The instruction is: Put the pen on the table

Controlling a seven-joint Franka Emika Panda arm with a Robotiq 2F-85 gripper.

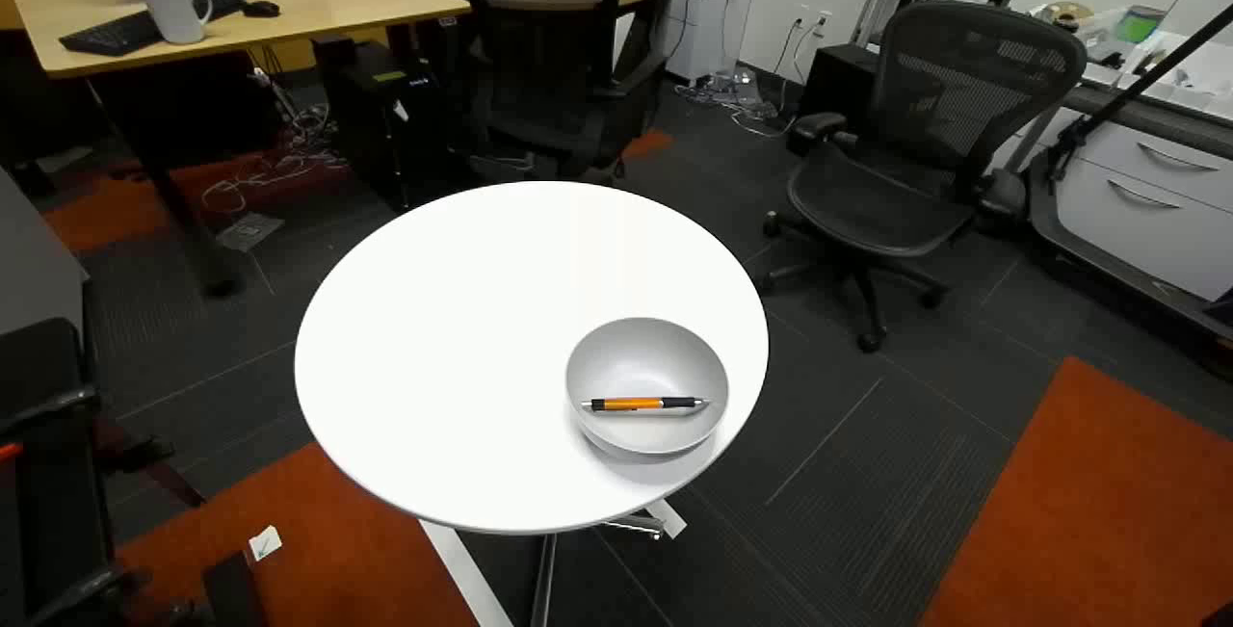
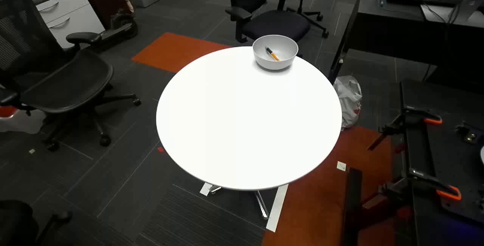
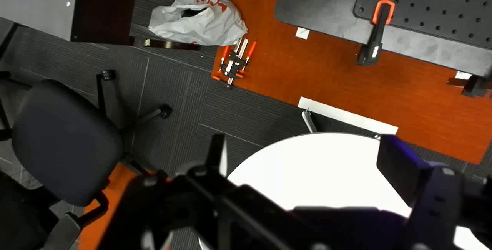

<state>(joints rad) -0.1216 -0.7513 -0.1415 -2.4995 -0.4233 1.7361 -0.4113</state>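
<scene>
An orange pen [image 1: 645,404] with a black grip lies inside a grey bowl [image 1: 642,352], which stands near the edge of a round white tabletop [image 1: 453,348], in both exterior views. In the wrist view a dark claw [image 3: 302,144] fills much of the lower part, its two fingers spread wide apart; some tabletop and dark carpet [image 3: 246,123] show between the tips. The pen is outside the claw's fingers; the two are far apart.
</scene>
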